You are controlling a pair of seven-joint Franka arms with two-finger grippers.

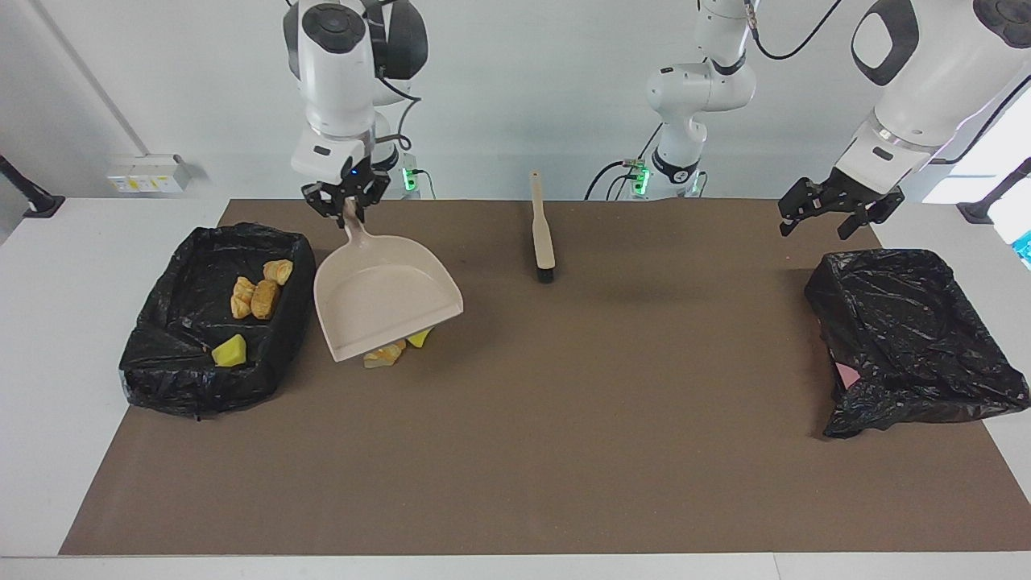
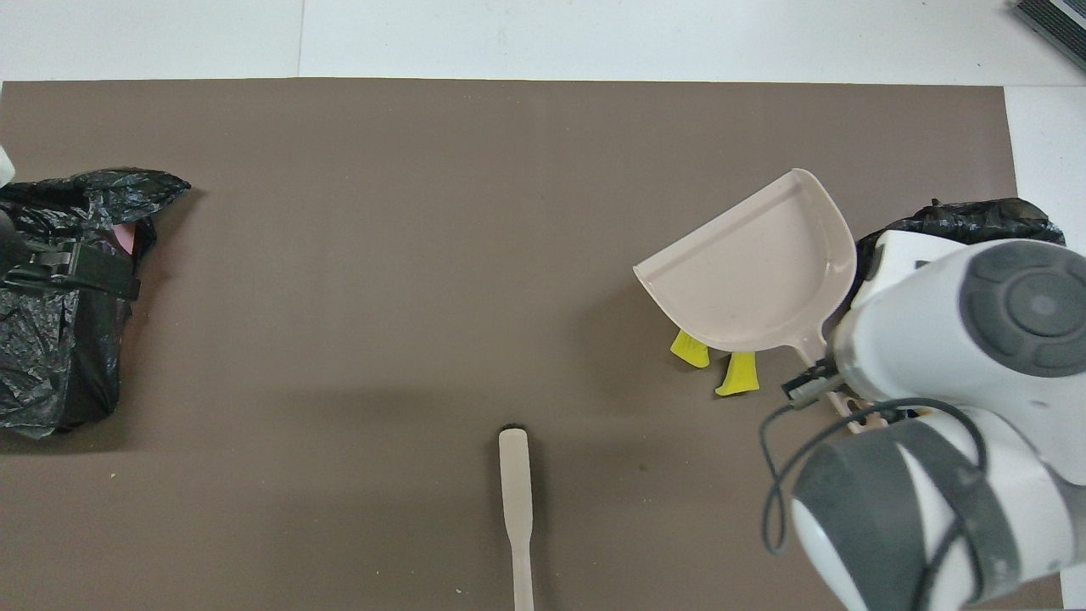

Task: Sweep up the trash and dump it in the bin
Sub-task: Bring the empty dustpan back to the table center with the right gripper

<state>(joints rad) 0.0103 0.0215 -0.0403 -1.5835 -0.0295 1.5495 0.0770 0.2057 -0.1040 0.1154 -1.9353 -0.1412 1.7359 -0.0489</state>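
Bright, even indoor light from above. Soft diffuse shadows on the brown mat (image 1: pixel 564 419), darkest under the raised dustpan (image 1: pixel 387 302) and beside the brush (image 1: pixel 544 234). Glossy glints on both black bin bags (image 1: pixel 910 338). Daylight blows out one top corner of the facing view. Both views sharp.

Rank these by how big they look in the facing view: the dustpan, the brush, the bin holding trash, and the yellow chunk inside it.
1. Bin holding trash
2. Dustpan, raised by the right gripper, so slightly enlarged
3. Brush
4. Yellow chunk
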